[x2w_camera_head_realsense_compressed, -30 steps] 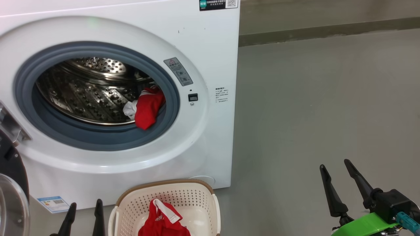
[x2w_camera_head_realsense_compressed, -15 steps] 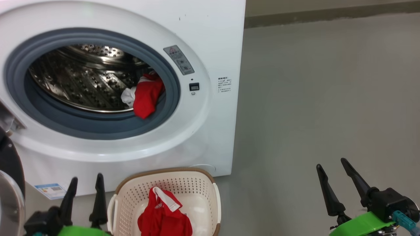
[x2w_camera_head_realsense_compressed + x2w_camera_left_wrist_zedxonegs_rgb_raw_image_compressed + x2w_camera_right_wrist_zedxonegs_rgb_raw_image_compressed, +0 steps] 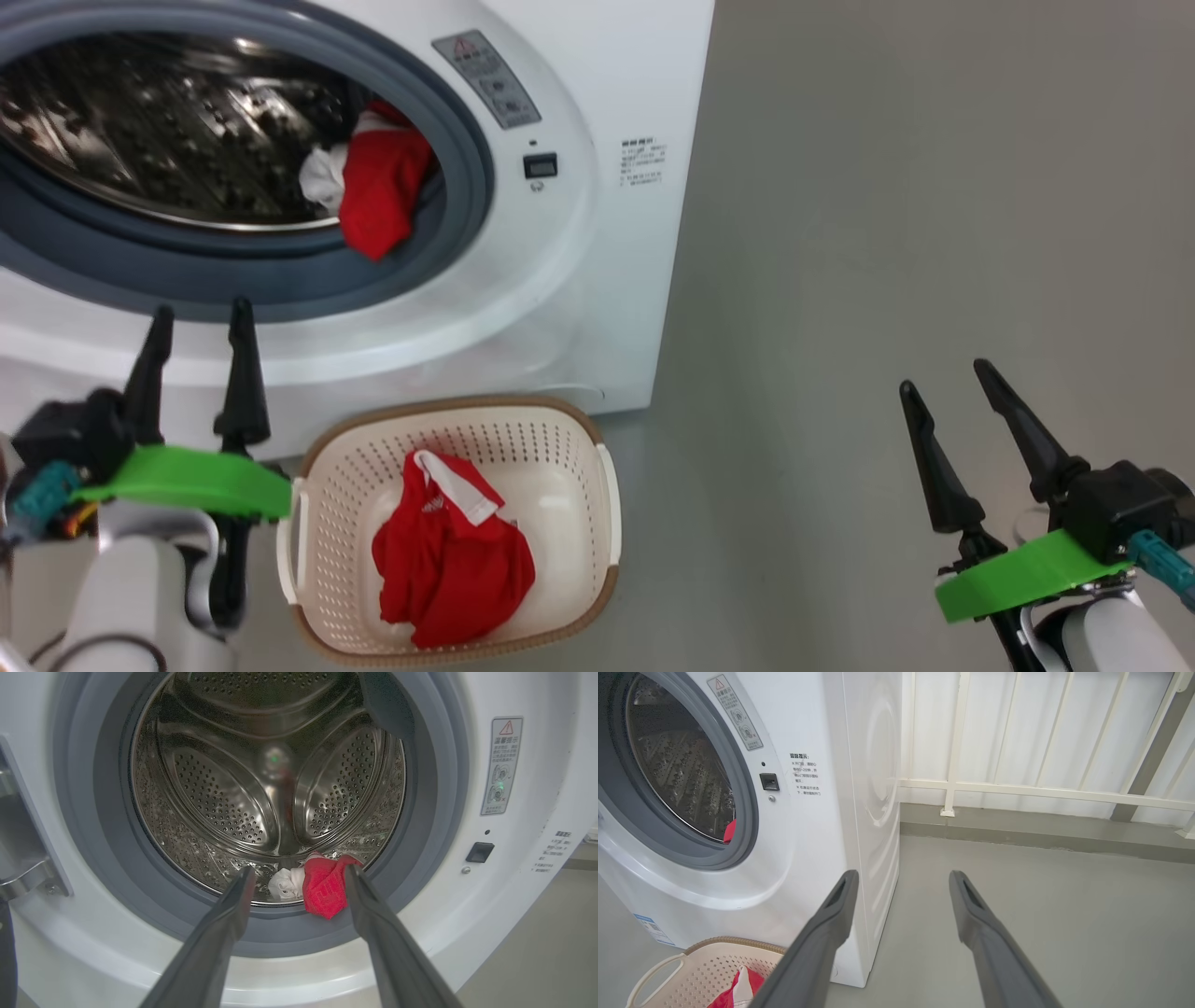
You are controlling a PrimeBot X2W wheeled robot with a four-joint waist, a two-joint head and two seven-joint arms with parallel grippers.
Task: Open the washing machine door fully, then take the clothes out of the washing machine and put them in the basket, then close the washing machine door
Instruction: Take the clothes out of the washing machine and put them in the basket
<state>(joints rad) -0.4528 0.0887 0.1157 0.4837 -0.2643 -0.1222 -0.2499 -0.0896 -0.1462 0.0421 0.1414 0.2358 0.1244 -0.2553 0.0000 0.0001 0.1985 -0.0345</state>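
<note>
The white washing machine (image 3: 597, 280) stands with its drum mouth uncovered; the washing machine door stands open at the left, and only its dark edge and metal hinge (image 3: 23, 868) show. One of the red and white clothes (image 3: 378, 191) hangs over the grey gasket at the drum's lower right (image 3: 324, 891). Another red piece (image 3: 453, 560) lies in the cream basket (image 3: 448, 403) on the floor before the machine. My left gripper (image 3: 201, 313) is open just left of the basket, pointing at the drum (image 3: 299, 870), empty. My right gripper (image 3: 943, 378) is open and empty over bare floor at the right (image 3: 902, 873).
Grey floor (image 3: 887, 187) stretches to the right of the machine. A white railing (image 3: 1017, 788) and a low kerb run behind it. The basket (image 3: 691, 966) sits close against the machine's front.
The head camera has tilted down, shifting the whole scene upward. My left gripper has risen into view beside the basket, toward the drum mouth. The right gripper has barely moved.
</note>
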